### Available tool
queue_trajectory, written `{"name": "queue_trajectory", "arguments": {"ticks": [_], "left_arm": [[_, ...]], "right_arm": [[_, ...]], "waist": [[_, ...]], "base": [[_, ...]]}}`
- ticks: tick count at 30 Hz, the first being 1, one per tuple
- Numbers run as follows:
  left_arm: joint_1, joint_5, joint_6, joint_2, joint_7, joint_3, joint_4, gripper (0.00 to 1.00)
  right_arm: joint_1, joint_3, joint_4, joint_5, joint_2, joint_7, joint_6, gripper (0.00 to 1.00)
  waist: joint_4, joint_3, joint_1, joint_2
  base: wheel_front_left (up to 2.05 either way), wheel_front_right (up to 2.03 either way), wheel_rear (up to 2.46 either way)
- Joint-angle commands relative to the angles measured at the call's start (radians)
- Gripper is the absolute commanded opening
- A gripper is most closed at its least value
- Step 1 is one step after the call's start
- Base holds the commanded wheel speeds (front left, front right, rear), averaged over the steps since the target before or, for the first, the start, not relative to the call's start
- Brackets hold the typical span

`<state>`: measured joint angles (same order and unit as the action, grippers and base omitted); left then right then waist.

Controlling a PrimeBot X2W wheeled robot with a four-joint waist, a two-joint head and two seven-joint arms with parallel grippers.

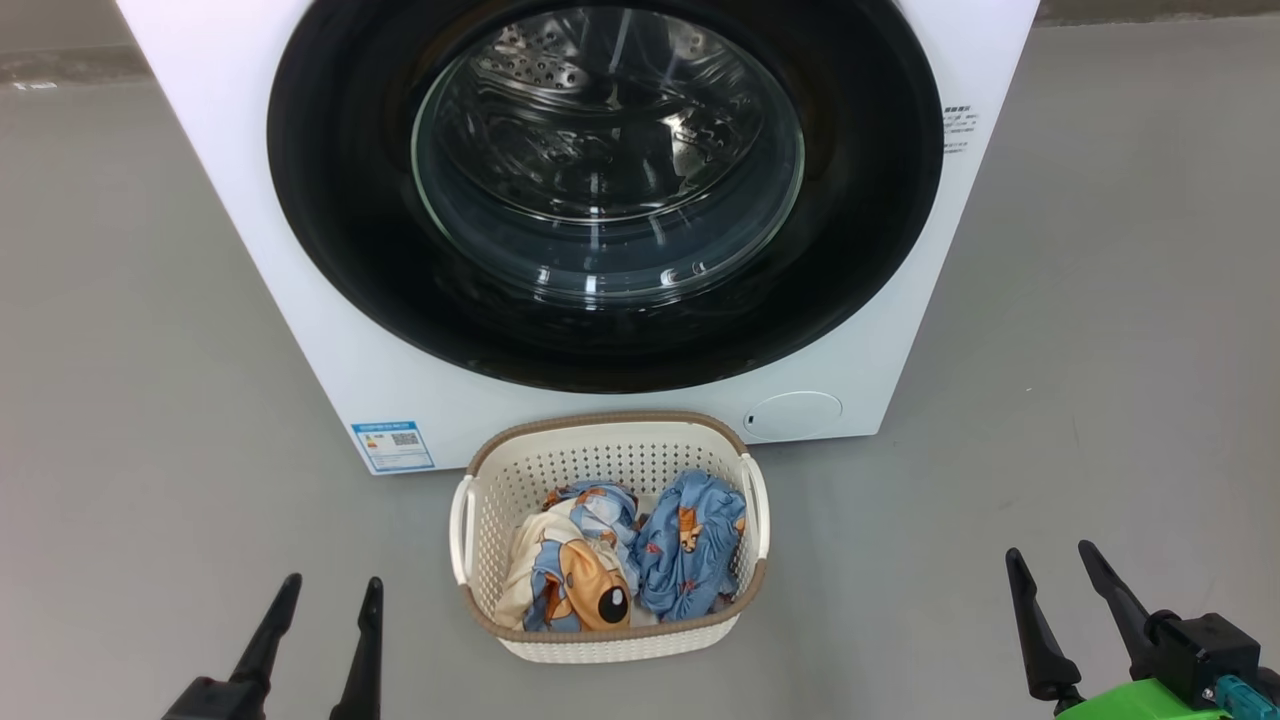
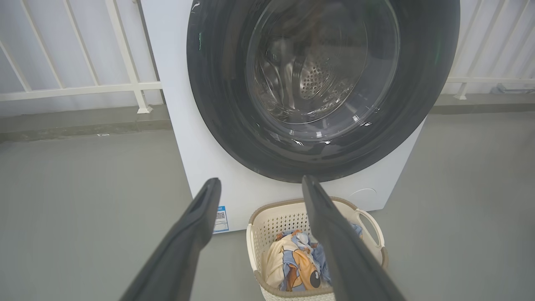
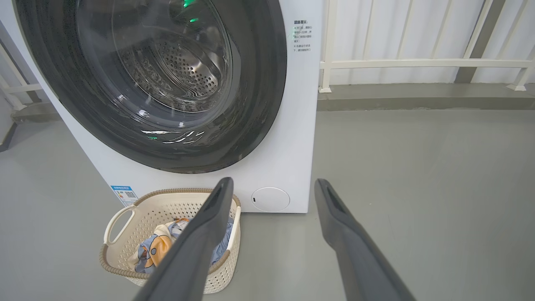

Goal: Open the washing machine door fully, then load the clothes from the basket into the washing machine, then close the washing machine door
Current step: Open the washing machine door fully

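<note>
I see washing machine door (image 1: pixel 340 200) shut, clothes (image 1: pixel 640 560) in basket (image 1: pixel 610 650). My left gripper (image 1: pixel 334 580), right gripper (image 1: pixel 1049 549): jaws wide, empty.

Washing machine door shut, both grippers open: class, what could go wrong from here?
1. The door has a glossy black rim with no clear handle, so a grip may slip off.
2. The basket stands close below the door; a reach for the door might knock it and spill the clothes.

Washing machine door (image 1: pixel 340 230) shut on white washing machine (image 1: pixel 450 400). Basket (image 1: pixel 600 420) on grey floor (image 1: pixel 150 400) just in front, clothes (image 1: pixel 620 570) inside. Left pincer (image 1: pixel 334 582) and right pincer (image 1: pixel 1049 549) spread wide, empty, flanking basket.
</note>
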<state>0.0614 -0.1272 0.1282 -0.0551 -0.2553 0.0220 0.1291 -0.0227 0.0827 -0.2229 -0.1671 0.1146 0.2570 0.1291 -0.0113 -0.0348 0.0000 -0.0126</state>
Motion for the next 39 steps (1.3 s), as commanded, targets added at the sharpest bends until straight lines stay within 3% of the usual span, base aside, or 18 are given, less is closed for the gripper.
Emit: {"name": "queue_trajectory", "arguments": {"ticks": [1,24,28,39], "left_arm": [[-0.031,0.002,0.002,-0.010,-0.006,-0.034,-0.025,1.00],[-0.039,0.002,0.002,-0.004,-0.006,-0.050,-0.024,1.00],[-0.041,-0.046,0.002,-0.001,-0.006,-0.054,-0.033,1.00],[-0.039,-0.045,0.002,-0.003,-0.006,-0.050,-0.032,1.00]], "right_arm": [[0.014,-0.022,0.023,0.008,0.007,0.005,0.002,1.00],[0.025,-0.043,0.015,0.006,0.004,0.005,0.002,1.00],[0.025,-0.047,0.013,0.003,0.006,0.005,0.002,1.00],[0.023,-0.043,0.016,-0.001,0.002,0.005,0.002,1.00]], "waist": [[0.001,0.000,0.0000,-0.0001],[0.002,-0.010,0.0000,-0.0001],[0.000,-0.010,0.0000,-0.0001],[-0.001,-0.009,0.0000,-0.0001]], "base": [[0.55,0.55,-1.10],[1.12,1.12,-2.23],[1.17,0.99,-2.17],[0.54,0.54,-1.07]]}}
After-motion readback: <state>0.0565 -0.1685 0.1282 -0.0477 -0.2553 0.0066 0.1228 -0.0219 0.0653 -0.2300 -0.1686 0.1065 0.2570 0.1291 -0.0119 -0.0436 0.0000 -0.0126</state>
